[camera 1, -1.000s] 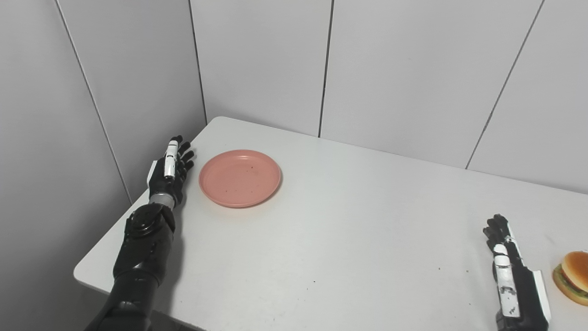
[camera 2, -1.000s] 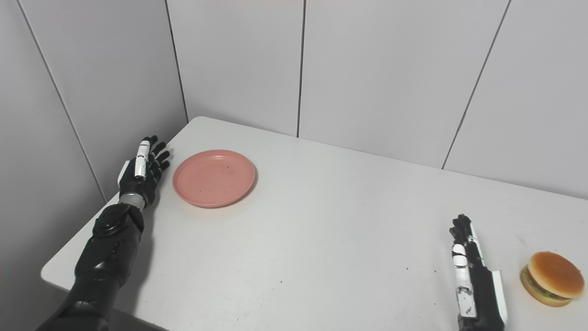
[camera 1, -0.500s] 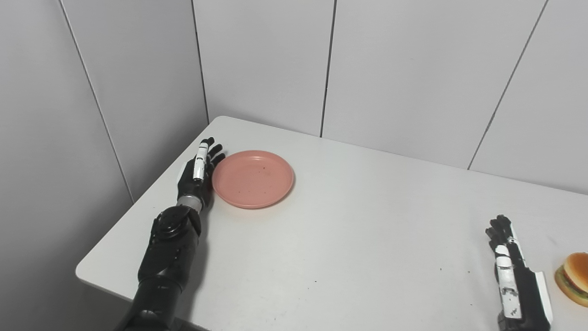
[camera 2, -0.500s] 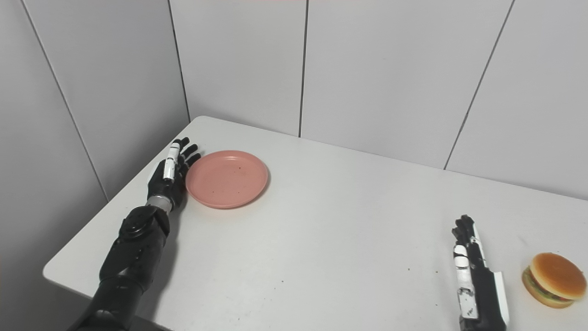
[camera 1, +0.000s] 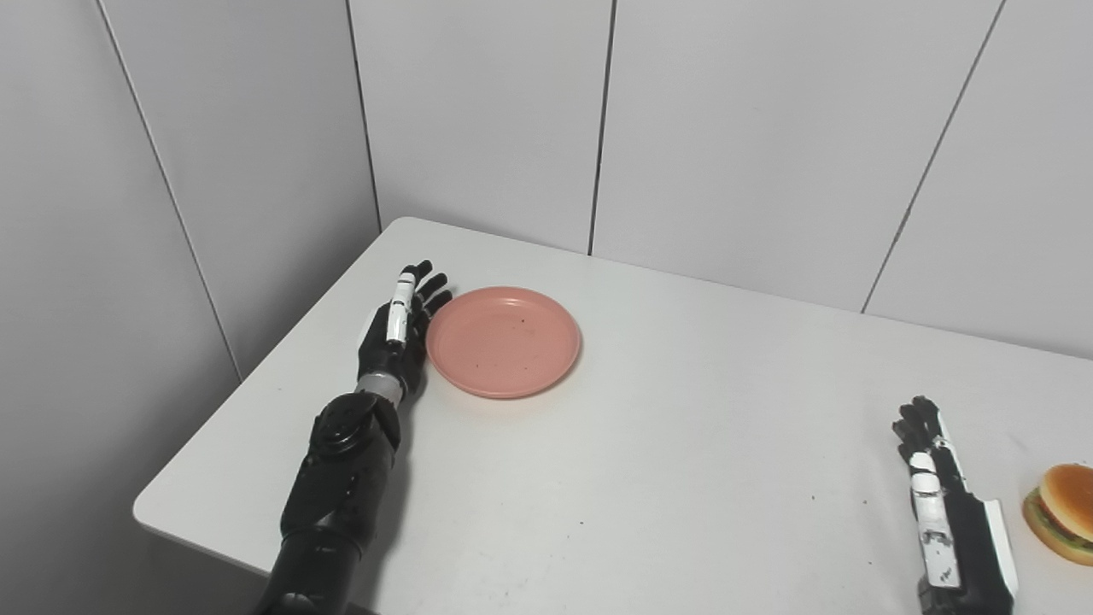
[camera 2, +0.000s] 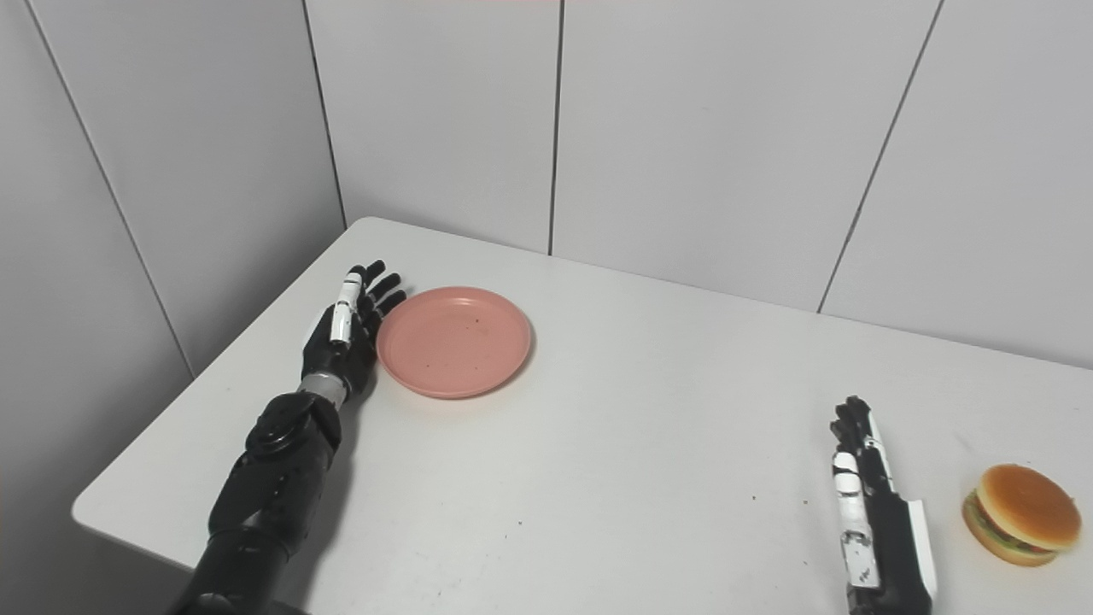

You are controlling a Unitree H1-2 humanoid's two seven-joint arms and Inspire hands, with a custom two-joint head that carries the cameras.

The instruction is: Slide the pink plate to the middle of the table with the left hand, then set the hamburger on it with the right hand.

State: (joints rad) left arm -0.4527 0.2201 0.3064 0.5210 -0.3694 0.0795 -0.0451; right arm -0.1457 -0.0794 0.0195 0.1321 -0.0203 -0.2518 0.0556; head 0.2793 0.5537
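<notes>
- now the left hand (camera 1: 398,335), fingers spread flat against the rim, has nudged the pink plate (camera 1: 503,341) rightward along the tabletop (camera 1: 683,444), still short of the middle.
- the right hand (camera 2: 871,504), fingers straight and together, waits beside the hamburger (camera 2: 1020,513).

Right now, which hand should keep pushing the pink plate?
The left hand: it's open against the pink plate's left rim. The right hand rests far off beside the hamburger.

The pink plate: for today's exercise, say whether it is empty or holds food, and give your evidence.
Empty. The pink plate shows only its bare surface with a few dark specks, while the hamburger sits on the table far to the right.
</notes>
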